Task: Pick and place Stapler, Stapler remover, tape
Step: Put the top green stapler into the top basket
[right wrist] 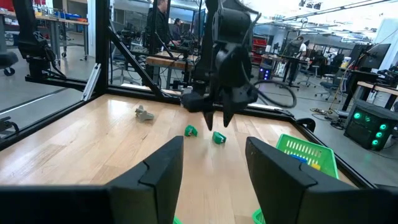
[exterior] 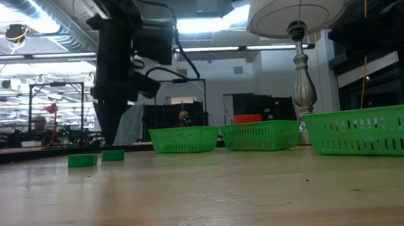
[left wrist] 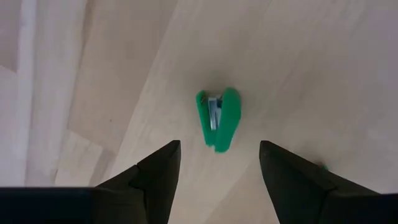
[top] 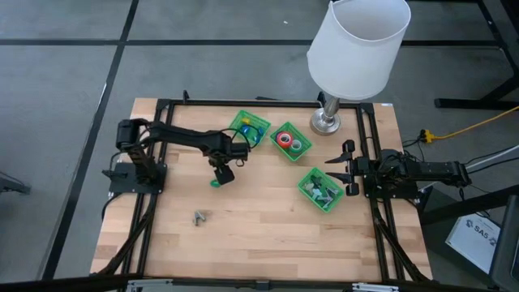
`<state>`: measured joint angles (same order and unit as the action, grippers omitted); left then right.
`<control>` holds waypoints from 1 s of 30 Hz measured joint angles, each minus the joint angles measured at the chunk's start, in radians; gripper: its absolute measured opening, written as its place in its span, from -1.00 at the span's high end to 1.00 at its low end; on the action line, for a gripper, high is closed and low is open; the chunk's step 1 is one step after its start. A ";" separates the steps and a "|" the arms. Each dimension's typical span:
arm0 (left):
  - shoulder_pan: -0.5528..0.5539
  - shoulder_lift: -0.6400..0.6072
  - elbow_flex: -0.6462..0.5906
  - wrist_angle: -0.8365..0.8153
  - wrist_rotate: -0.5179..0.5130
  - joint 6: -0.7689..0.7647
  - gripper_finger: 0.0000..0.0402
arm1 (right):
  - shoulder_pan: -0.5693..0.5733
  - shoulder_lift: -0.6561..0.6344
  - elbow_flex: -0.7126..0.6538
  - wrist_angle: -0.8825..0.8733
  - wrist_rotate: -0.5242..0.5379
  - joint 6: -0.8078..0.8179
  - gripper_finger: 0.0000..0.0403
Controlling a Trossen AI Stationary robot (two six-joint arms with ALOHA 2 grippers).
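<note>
While left claw (left wrist: 217, 163) hangs wide above green stapler (left wrist: 219, 118), box label (top: 477, 235) reads "SAS"

Seen from directly overhead, the high view takes in the whole wooden table (top: 259, 219), both arms and the white lamp (top: 357, 49). The low view sits at table-top level, looking across the boards to the green trays (exterior: 184, 139) and the room behind. The left wrist view looks straight down, close on a small green stapler (left wrist: 219, 118). The right wrist view faces across the table at the left arm, sharing that stapler (right wrist: 219, 137)
</note>
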<state>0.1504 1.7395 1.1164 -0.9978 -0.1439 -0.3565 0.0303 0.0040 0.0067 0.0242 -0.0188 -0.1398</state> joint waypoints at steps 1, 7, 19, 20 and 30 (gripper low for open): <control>0.002 0.010 0.000 0.006 0.001 0.006 -0.07 | 0.000 0.000 0.000 0.000 0.000 0.000 0.11; 0.001 0.070 0.000 0.048 -0.009 0.037 -0.08 | 0.000 0.000 0.000 0.000 0.000 0.000 0.11; -0.002 0.119 0.003 0.074 0.009 0.040 0.29 | 0.000 0.000 0.000 0.000 0.000 0.000 0.11; -0.002 0.119 0.003 0.075 0.014 0.040 0.36 | 0.000 0.000 0.000 0.000 0.000 0.000 0.11; -0.007 0.118 0.002 0.076 0.049 0.000 0.72 | 0.000 0.000 0.000 0.000 0.000 0.000 0.11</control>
<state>0.1435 1.8580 1.1187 -0.9213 -0.0946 -0.3564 0.0303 0.0044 0.0070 0.0246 -0.0189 -0.1398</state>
